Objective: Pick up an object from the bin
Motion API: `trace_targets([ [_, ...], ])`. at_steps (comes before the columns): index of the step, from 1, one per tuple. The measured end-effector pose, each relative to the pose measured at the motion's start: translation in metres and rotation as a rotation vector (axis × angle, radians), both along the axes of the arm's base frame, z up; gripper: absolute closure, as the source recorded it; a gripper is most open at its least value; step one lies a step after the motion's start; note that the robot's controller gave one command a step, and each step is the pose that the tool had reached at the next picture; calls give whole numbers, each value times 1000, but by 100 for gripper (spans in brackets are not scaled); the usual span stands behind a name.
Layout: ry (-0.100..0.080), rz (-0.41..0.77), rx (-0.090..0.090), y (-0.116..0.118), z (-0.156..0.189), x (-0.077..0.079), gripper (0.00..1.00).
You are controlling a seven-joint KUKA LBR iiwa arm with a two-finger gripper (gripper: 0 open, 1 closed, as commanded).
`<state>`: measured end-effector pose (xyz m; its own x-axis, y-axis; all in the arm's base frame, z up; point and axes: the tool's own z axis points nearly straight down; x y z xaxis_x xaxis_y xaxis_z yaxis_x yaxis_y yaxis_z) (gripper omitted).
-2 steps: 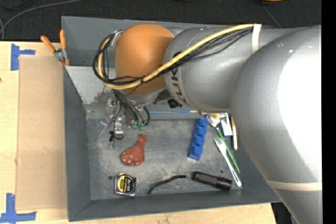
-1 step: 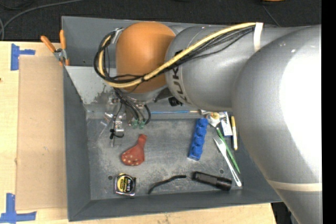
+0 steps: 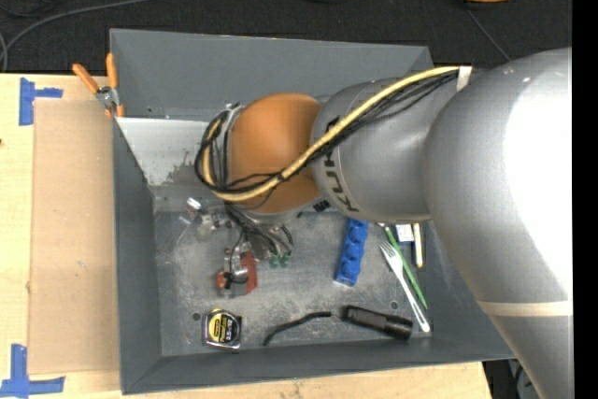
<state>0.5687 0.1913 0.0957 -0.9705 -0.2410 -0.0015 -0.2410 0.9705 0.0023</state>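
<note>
Overhead, your gripper (image 3: 245, 246) sits over a small red-and-silver object (image 3: 235, 277) toward the bin's (image 3: 135, 294) lower-left corner. You cannot tell whether it is clenched.

The end effector (image 3: 245, 249) is hanging over a small clip-like thing (image 3: 237, 279) in the left-middle of the bin (image 3: 140, 294). A tape measure (image 3: 221, 329) is lying in front of it, with a curved strip (image 3: 297, 323) and a short cylinder (image 3: 377, 322) sitting rightward along the front wall. A studded brick (image 3: 352, 251) and a toothbrush (image 3: 407, 280) are lying behind those.

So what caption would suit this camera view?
End effector down in the grey bin, among a tape measure and blue block.
</note>
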Motion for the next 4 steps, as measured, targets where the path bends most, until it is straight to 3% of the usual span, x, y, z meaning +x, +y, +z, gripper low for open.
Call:
trace_targets([
  [1, 4, 73, -2, -13, 7, -13, 0],
  [2, 13, 320, -4, -53, 4, -15, 0],
  [3, 6, 210, -1, -53, -28, -12, 0],
  [4, 4, 515, -1, -27, -25, -6, 100],
])
